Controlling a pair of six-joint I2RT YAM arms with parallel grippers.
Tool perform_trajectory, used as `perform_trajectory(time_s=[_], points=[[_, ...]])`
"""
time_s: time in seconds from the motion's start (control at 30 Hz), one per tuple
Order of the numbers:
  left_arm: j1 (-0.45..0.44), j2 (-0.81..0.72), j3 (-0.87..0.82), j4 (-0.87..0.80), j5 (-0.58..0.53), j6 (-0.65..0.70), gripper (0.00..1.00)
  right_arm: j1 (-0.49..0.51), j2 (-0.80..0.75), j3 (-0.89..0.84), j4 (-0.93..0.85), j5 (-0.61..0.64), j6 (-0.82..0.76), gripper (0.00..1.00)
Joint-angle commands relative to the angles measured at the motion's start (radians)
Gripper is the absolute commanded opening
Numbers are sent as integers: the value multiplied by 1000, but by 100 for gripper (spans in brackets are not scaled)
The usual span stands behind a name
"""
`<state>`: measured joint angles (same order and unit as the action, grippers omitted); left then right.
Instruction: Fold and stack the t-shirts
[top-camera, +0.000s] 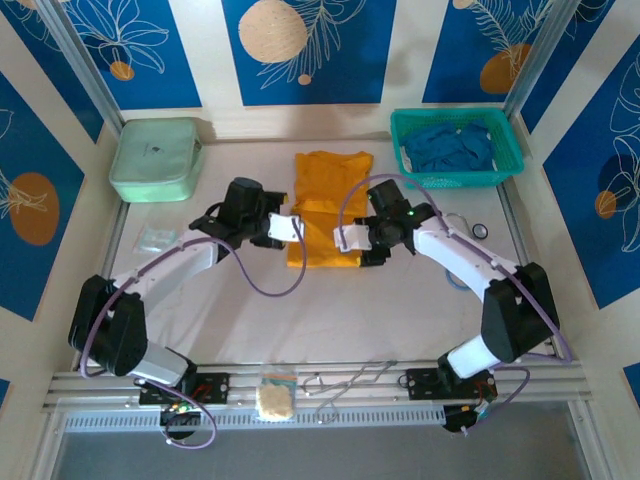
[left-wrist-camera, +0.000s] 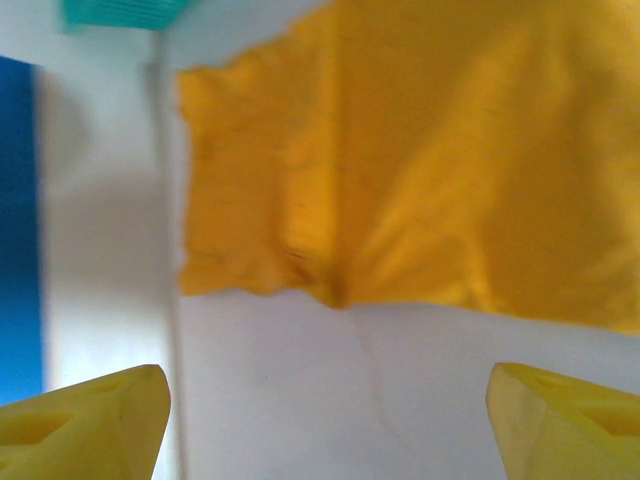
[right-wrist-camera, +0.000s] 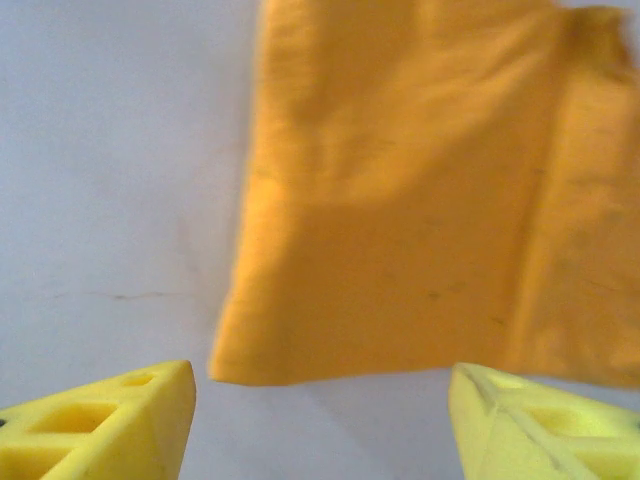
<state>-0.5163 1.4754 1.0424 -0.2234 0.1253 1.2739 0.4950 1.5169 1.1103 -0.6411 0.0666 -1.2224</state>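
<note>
Top external: left gripper (top-camera: 298, 228) faces right gripper (top-camera: 343, 238).

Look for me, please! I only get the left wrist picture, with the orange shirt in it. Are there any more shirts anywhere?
Observer: Yes, blue shirts lie bunched in the teal basket at the back right.
Operator: What's across from me?
Observer: The right tool is at the right side of the orange shirt, open and holding nothing.
Operator: Anything else back there?
Observer: A mint-green pouch lies in the back left corner.
</note>
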Motion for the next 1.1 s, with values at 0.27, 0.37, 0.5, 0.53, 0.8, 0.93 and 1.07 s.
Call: perform_trajectory(time_s=[0.27, 0.37, 0.5, 0.53, 0.8, 0.93, 1.07], points=[[-52, 58, -7, -158, -7, 145, 86, 21, 131, -12, -63, 80, -195, 68], [-61, 63, -25, -142, -9, 145, 85, 31, 175, 3, -57, 81, -191, 67], [-69, 63, -42, -130, -3, 149, 86, 41, 217, 16, -52, 87, -192, 65], [-72, 63, -45, -129, 0, 150, 86, 42, 226, 18, -52, 88, -193, 65], [-111, 108, -67, -141, -22, 173, 82, 34, 318, 65, -50, 96, -175, 60], [-117, 135, -73, -151, -15, 173, 76, 25, 343, 75, -54, 90, -173, 56], [-120, 172, -68, -159, -10, 172, 67, 24, 357, 80, -57, 80, -168, 49]])
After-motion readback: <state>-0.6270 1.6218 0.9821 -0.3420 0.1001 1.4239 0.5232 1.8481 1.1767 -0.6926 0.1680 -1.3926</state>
